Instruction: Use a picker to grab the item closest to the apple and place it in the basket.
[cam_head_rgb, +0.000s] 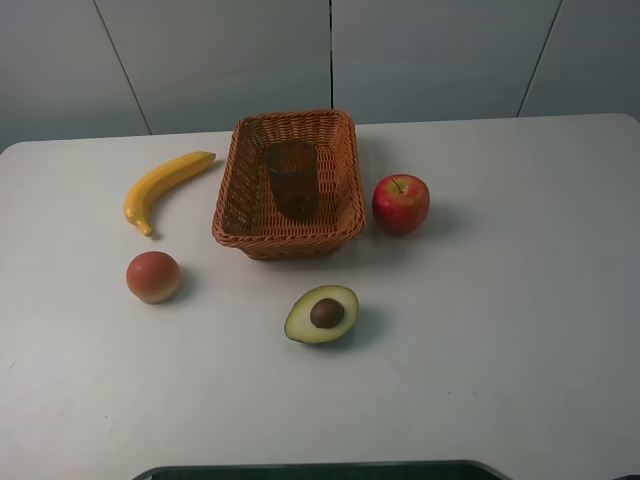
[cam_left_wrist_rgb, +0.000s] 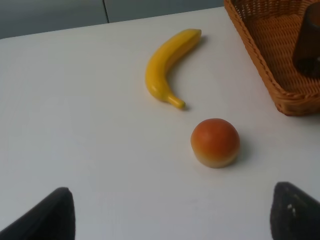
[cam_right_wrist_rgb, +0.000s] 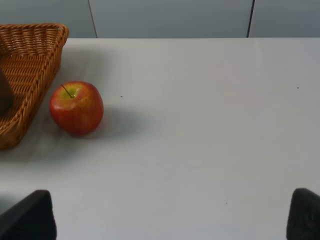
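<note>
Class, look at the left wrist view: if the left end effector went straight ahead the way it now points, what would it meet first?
Most likely the round orange-red fruit, which lies slightly off-centre between the open fingertips. The banana lies beyond it. Depth is uncertain.

basket (cam_left_wrist_rgb: 260, 55): cut off in both wrist views | dark cup (cam_head_rgb: 291, 178): contents unclear

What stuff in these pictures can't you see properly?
- Dark cup in the basket: exterior high view is too dim to show what it holds; both wrist views cut it at the edge.
- Avocado half: missing from both wrist views, outside the frame.
- Left fingers and right fingers: only the tips show, cut off by the picture edge.
- The arms: not visible in the exterior high view.
- Peach: its far side is hidden.
</note>
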